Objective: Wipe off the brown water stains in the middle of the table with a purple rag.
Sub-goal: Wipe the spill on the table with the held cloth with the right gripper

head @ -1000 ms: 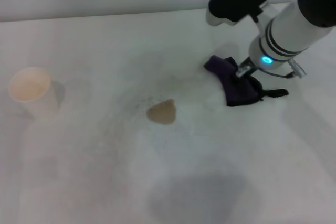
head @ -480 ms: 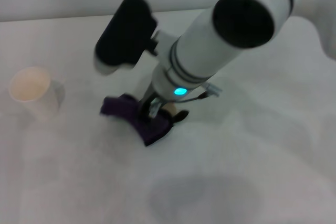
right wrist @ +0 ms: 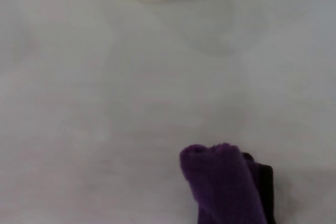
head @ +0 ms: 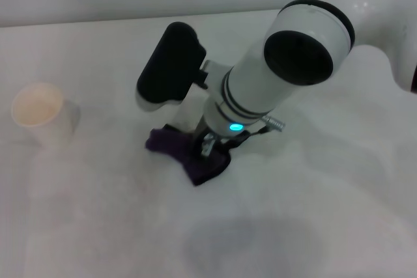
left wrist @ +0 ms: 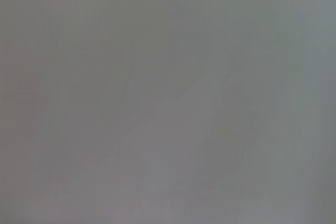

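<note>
**A:** Here's your purple rag (head: pixel 189 154), lying bunched on the table (head: pixel 339 213) about midway between the left and right edges, nearer the front edge than the back. Its long axis runs diagonally: one end points toward the back-left corner, the other toward the front-right corner.

**B:** And the texture?

**A:** Soft and fleecy. In the right wrist view the rag (right wrist: pixel 223 184) shows as a rolled, plush purple fold with dark edging along one side. In the head view the end toward the front-right corner looks darker.

**B:** Where's your working gripper?

**A:** Your right gripper (head: pixel 208 142) is directly over the rag, gripping its middle, with a small cyan light glowing on the wrist just above. The arm is a smooth white cylinder with black bands and a black rounded housing. The jaws are pinching the cloth.

**B:** The brown stain?

**A:** Not visible to you; the rag and arm cover that patch.

**B:** Any writing or labels?

**A:** Nothing readable.

**B:** What else is there?

**A:** A white paper cup (head: pixel 40 118) stands upright near the left edge, well apart from the rag. The left wrist view shows only flat grey, and your left gripper is out of sight.
</note>
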